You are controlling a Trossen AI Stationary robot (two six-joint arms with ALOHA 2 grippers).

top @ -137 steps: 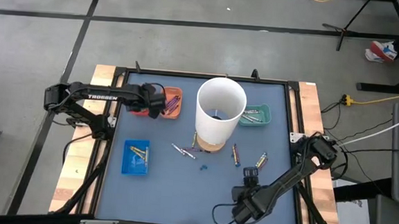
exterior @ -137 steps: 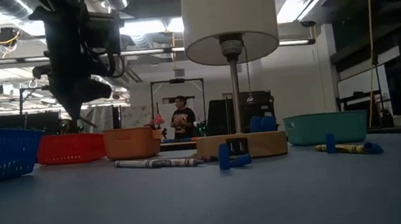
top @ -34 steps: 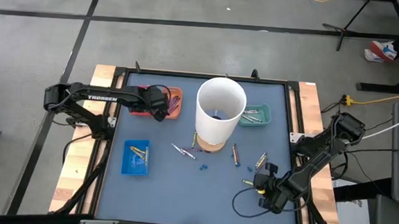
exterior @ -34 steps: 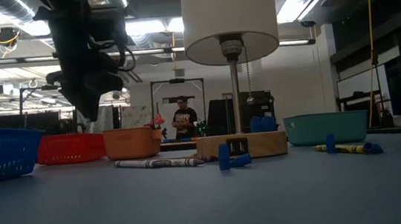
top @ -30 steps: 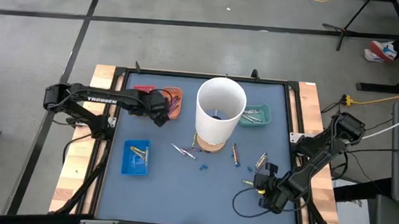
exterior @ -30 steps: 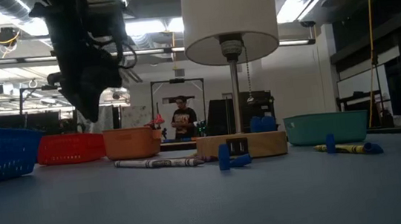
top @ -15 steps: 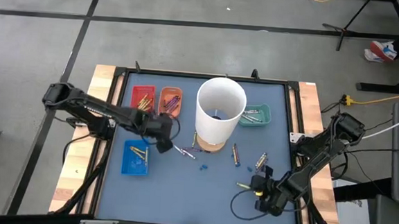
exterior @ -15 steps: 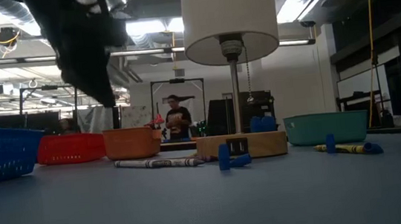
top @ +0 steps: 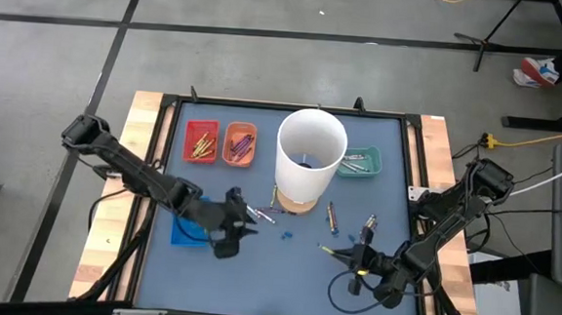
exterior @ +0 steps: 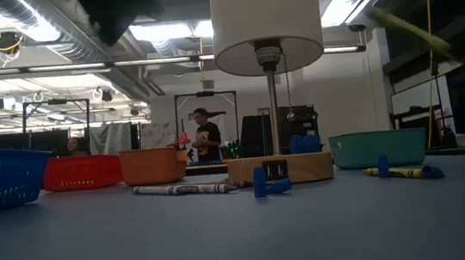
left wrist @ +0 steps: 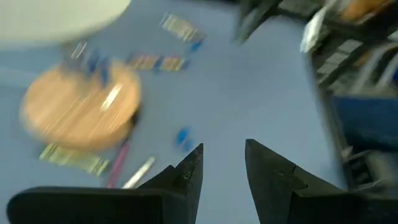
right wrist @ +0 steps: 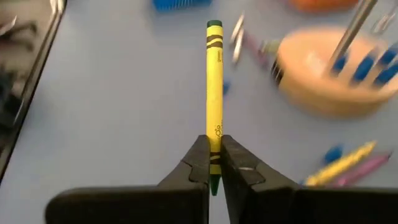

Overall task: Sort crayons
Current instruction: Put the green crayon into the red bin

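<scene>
Since prev. frame we see left pincer (top: 241, 225) shifted from trays to counter (top: 294, 266) centre, fingers spread, empty. Right pincer (right wrist: 213, 163) pinches yellow crayon (right wrist: 214, 93) above counter's near-right area.

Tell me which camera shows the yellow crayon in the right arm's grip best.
The right wrist view: the yellow crayon fills the middle, pinched by the right end effector. The high view shows a sliver; the low view a blurred streak; the left wrist view, nothing recognizable.

A robotics lab or workshop: exposed ceiling ducts (exterior: 49, 32) and strip lights hang above the blue-topped bench (top: 284, 275), grey concrete floor (top: 53, 56) around it.
</scene>
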